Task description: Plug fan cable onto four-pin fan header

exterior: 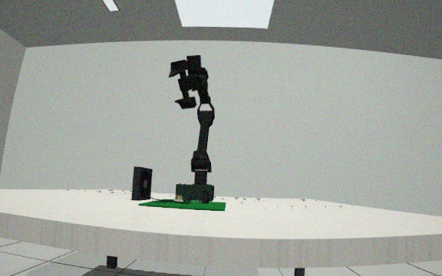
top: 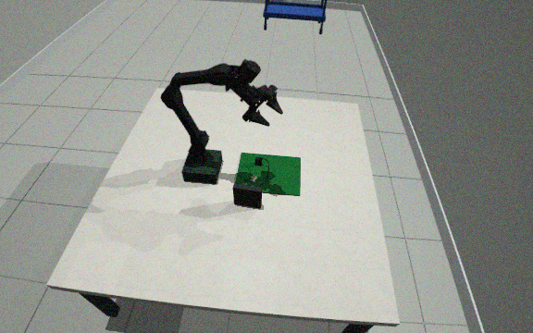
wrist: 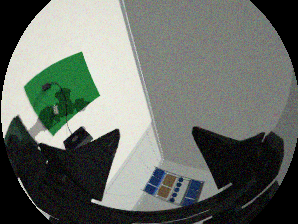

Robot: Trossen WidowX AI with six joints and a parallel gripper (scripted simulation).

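The green board lies flat on the table. The black plug stands on the board, apart from the header. The small pale four-pin header has its pins bare. A thin dark cable curves from the plug over the board to the upright black fan at the board's edge. My gripper is wide open and empty, high above the table, touching nothing.
The arm's base stands on the white table beside the board. The fan is an upright obstacle close to the header. A blue cart stands on the floor far behind the table.
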